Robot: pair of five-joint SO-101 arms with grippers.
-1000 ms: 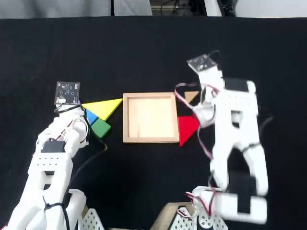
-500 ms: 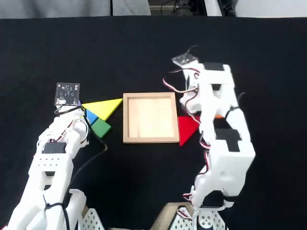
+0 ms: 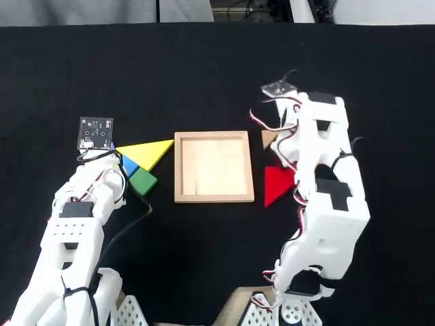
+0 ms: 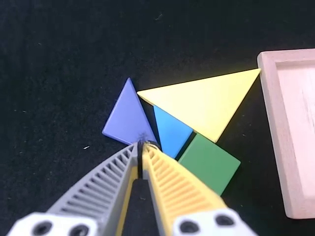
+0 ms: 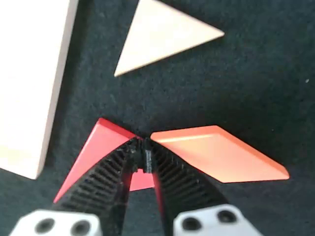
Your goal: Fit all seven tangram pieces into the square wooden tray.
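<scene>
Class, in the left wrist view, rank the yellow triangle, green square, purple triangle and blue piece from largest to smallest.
1. Yellow triangle.
2. Green square and purple triangle look alike, so unranked.
3. Blue piece, smallest, partly under the left end effector.

Left hand (image 4: 141,146), right hand (image 5: 143,143) closed.

I read the tray (image 3: 214,198) as pale bare wood, matt. The table (image 3: 204,75) cover looks like black matt cloth, flecked with lint. The yellow triangle (image 4: 202,101) is smooth and painted. The orange piece (image 5: 216,152) shows slight sheen. The left gripper (image 4: 141,147) is ribbed grey and yellow plastic, and the right gripper (image 5: 141,145) is ribbed black plastic.
</scene>
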